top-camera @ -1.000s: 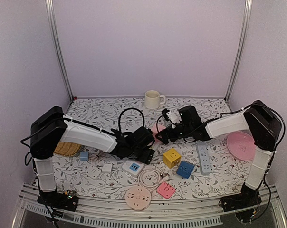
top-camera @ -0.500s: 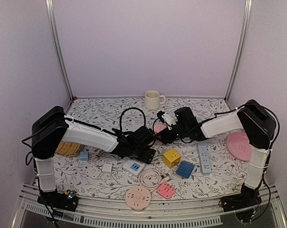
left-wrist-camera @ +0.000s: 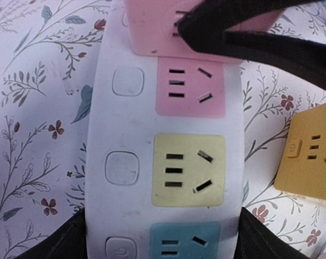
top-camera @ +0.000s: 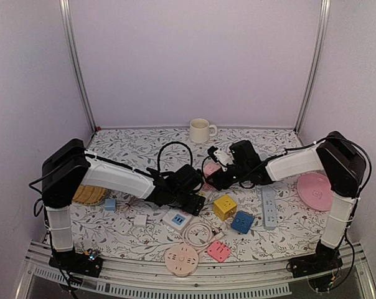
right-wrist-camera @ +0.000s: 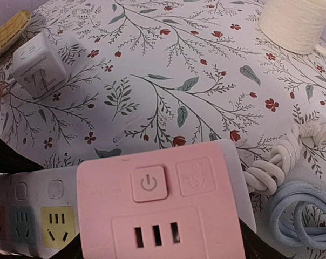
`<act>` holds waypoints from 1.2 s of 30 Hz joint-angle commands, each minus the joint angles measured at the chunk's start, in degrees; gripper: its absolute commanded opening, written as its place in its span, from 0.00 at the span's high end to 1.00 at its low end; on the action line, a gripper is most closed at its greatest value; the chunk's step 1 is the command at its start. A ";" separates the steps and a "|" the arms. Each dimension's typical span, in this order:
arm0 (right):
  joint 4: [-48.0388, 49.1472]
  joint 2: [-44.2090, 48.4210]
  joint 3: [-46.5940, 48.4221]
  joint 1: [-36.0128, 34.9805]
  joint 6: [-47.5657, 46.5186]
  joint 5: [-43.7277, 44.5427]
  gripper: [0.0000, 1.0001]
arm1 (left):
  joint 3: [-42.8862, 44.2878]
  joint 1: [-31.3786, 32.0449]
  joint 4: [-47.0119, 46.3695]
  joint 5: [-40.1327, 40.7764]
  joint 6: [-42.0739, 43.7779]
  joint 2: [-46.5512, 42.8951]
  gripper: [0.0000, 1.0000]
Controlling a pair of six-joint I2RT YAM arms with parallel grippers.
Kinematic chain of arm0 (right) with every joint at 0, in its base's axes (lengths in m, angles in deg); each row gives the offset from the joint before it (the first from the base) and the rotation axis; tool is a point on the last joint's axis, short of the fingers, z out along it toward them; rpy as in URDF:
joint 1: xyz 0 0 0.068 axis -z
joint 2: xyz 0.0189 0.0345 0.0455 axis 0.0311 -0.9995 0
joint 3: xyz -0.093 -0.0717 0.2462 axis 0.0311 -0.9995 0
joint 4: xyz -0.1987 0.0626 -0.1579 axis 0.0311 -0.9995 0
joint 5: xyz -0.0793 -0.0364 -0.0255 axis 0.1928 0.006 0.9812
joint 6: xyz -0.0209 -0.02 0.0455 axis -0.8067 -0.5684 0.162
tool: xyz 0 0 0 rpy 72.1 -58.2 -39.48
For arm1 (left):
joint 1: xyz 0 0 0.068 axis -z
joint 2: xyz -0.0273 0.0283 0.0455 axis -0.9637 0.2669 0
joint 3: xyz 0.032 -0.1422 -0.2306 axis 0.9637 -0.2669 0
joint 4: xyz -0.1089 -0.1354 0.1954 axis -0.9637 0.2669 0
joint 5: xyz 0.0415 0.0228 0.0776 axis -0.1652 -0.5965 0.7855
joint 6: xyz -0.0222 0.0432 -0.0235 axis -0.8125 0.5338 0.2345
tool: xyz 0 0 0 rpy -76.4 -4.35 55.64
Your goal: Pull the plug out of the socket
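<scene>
A white power strip (left-wrist-camera: 125, 140) with pink, yellow and blue sockets lies on the floral table. My left gripper (left-wrist-camera: 163, 243) is shut on its sides, with black fingers (left-wrist-camera: 60, 243) at both edges. A pink cube plug (right-wrist-camera: 157, 210) sits over the strip's far end and also shows in the left wrist view (left-wrist-camera: 157, 27). My right gripper (right-wrist-camera: 157, 245) is shut on the pink plug. I cannot tell whether the plug's pins are still in the strip. In the top view the two grippers meet mid-table, the left (top-camera: 188, 187) beside the right (top-camera: 214, 177).
A yellow cube (top-camera: 225, 206), a blue cube (top-camera: 243, 222) and a grey strip (top-camera: 267, 207) lie to the front right. A pink plate (top-camera: 317, 190) lies far right, a mug (top-camera: 201, 131) at the back. A round pink socket (top-camera: 181, 259), cables and small adapters lie in front.
My right gripper has closed on the pink plug. My left gripper still holds the strip in the same place.
</scene>
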 commanded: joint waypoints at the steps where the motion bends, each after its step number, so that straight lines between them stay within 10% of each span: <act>1: 3.32 5.97 0.80 -4.24 0.01 3.29 0.70 | -1.71 0.27 3.48 -3.27 0.54 3.50 0.88; 36: 1.67 16.45 -1.66 -4.61 8.37 13.00 0.88 | -5.19 -2.04 1.78 -2.37 -1.65 -0.13 0.88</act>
